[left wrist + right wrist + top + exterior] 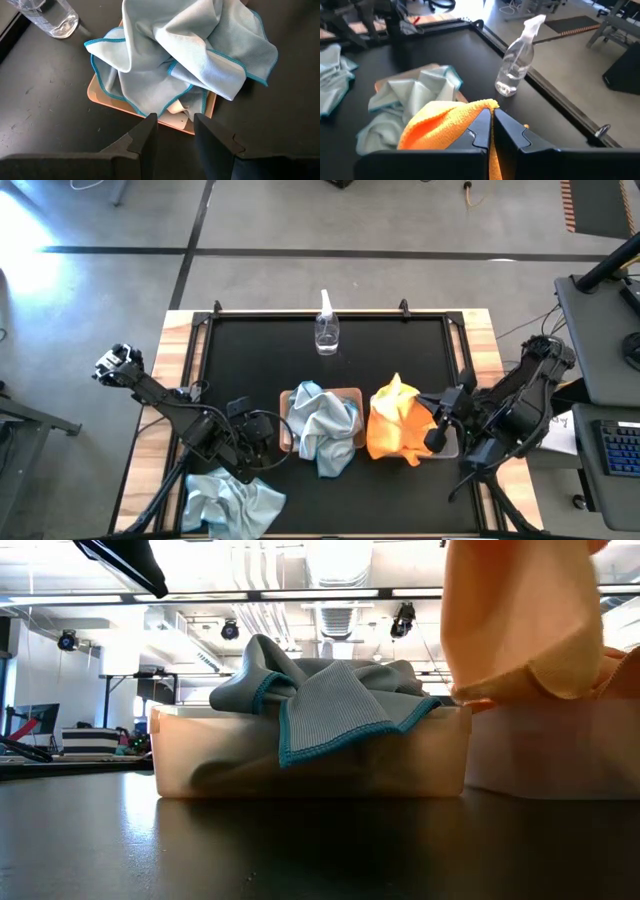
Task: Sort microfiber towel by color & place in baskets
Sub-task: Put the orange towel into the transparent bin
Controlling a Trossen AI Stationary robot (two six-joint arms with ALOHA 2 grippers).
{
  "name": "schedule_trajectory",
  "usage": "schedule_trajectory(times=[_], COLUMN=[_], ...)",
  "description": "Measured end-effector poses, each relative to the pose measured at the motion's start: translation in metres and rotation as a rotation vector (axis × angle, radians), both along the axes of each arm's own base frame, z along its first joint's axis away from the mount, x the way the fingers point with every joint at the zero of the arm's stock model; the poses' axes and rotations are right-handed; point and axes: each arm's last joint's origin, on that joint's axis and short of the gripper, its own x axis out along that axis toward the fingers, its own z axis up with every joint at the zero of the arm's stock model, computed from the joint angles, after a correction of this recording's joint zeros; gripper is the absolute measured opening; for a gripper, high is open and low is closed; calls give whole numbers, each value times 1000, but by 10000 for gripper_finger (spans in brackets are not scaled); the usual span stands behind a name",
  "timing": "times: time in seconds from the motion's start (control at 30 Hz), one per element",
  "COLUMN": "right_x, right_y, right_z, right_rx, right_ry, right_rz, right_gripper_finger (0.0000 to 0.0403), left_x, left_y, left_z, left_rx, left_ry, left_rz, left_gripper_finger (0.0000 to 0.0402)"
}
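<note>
Pale blue-grey towels [322,428] are heaped in the tan-brown basket [287,430]; one corner [300,740] drapes over its wall. Another blue-grey towel [232,502] lies on the table near the front left edge. My left gripper [175,131] is open just left of the tan basket, touching nothing. An orange towel [398,425] hangs over the translucent grey basket [560,755]. My right gripper [491,125] is shut on it. My right gripper pinches the orange towel between its two fingers at a bunched fold [482,106] on the towel's right side, coming from the table's right. The towel is raised, and its lower hem [510,690] hangs at about the height of the grey basket's rim.
A small clear spray bottle [326,330] stands behind the baskets, toward the far edge. The black mat [250,360] is bare left and right of the bottle. Wooden table borders [175,380] run along both sides.
</note>
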Motion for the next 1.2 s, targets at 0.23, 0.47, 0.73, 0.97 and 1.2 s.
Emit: schedule_trajectory(times=[0.23,0.47,0.73,0.97,1.2], right_x=[-5,-14,-27,-36,-31], right_y=[4,2,-11,-19,-12], right_z=[-30,-63,-88,-108,-131], right_rx=[38,85,143,215,321], right_ry=[83,173,218,224,246], right_rz=[-16,-75,-162,-212,-164], right_gripper_finger=[9,9,9,9,9], left_x=[0,0,0,0,0], left_y=[0,0,0,0,0], left_z=[0,0,0,0,0], left_rx=[-4,-5,-8,-8,-8], left_ry=[-2,-3,-4,-5,-5], left_rz=[7,7,10,10,10], left_gripper_finger=[113,113,113,113,113])
